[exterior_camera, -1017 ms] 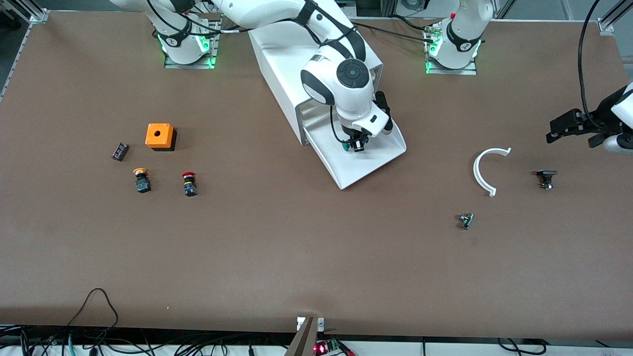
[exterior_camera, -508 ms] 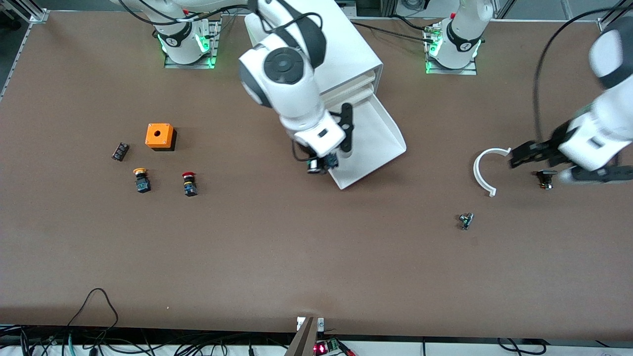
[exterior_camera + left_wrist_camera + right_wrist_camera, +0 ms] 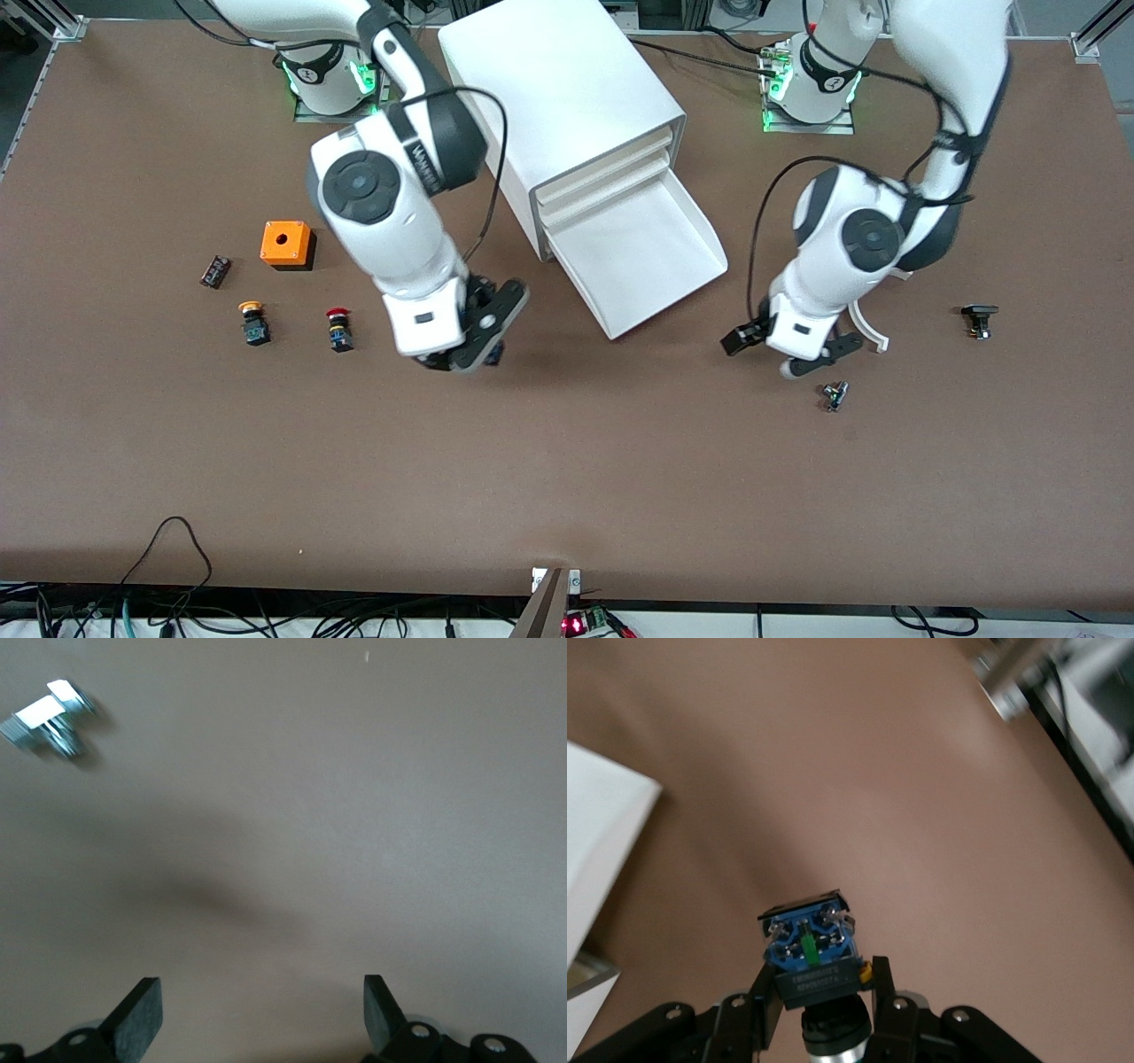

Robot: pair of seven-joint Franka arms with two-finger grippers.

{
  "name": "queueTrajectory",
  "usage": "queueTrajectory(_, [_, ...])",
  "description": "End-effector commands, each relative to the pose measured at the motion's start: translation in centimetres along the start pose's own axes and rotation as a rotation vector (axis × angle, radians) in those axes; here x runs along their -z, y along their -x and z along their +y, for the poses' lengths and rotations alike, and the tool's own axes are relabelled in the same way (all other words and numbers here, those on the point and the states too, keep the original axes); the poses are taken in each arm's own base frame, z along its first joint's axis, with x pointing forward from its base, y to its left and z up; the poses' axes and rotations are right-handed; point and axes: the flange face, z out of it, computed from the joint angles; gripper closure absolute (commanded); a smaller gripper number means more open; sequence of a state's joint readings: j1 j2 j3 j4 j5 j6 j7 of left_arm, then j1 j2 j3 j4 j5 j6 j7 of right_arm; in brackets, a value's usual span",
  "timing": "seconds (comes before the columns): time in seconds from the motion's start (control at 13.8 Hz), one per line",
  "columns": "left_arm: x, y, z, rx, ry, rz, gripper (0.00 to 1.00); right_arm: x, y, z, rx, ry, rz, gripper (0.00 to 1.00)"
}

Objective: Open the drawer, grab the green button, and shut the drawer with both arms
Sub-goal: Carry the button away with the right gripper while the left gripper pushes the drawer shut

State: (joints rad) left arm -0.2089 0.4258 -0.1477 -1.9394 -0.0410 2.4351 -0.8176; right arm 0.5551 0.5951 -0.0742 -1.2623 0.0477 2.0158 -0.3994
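The button [image 3: 811,958] sits clamped between the fingers of the right gripper [image 3: 468,350], its blue and grey body facing the wrist camera; in the front view it is mostly hidden at centre-left of the frame, held up over bare table [image 3: 567,478] between the red button [image 3: 338,330] and the drawer [image 3: 651,266]. The drawer stands pulled out at centre frame from the base of the white cabinet [image 3: 567,106], its tray showing nothing inside. The left gripper [image 3: 784,350] hangs at centre-right of the frame over the table beside the drawer's front corner, its fingers [image 3: 142,1014] spread wide with nothing between them. Just below it in the frame lies a small metal part [image 3: 834,394], also seen in the left wrist view [image 3: 49,718]. A white curved piece [image 3: 864,323] lies partly under the left arm, and a black part [image 3: 979,319] rests toward the right edge. At left of the frame are an orange box [image 3: 286,244], a yellow button [image 3: 254,323] and a small dark block [image 3: 214,271].
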Motion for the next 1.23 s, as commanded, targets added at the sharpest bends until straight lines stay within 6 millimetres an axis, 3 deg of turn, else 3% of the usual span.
queueTrajectory(0.0, [-4.1, 3.1, 2.5, 0.103, -0.021, 0.019, 0.0, -2.3, 3.2, 2.3, -0.264, -0.004, -0.061, 0.74])
queueTrajectory(0.15, [-6.3, 7.8, 3.8, 0.094, -0.052, -0.002, 0.0, -6.0, 5.3, 3.0, -0.437, 0.029, -0.116, 0.74])
queueTrajectory(0.36, [-5.2, 13.6, 4.2, -0.004, -0.069, -0.028, 0.0, -9.8, 8.7, 2.4, -0.64, 0.042, -0.21, 0.74])
queueTrajectory(0.44, [-5.4, 16.6, 4.6, -0.051, -0.077, -0.053, 0.0, -10.6, 9.6, 2.1, -0.698, 0.051, -0.225, 0.74])
queueTrajectory(0.65, [-5.4, 23.1, 5.7, -0.152, -0.081, -0.1, 0.0, -12.7, 12.2, 1.1, -0.767, 0.065, -0.211, 0.74])
queueTrajectory(0.87, [-4.9, 28.6, 7.0, -0.247, -0.086, -0.142, 0.0, -16.6, 15.1, -0.3, -0.797, 0.067, -0.174, 0.74])
queueTrajectory(1.02, [-4.9, 29.9, 7.2, -0.271, -0.093, -0.153, 0.0, -19.3, 17.4, -1.4, -0.83, 0.067, -0.13, 0.74])
queueTrajectory(1.09, [-4.7, 29.5, 7.3, -0.262, -0.086, -0.151, 0.0, -20.1, 18.4, -1.9, -0.85, 0.067, -0.116, 0.72])
queueTrajectory(1.16, [-3.8, 27.6, 7.4, -0.238, -0.07, -0.132, 0.0, -20.7, 19.1, -2.2, -0.87, 0.068, -0.121, 0.71])
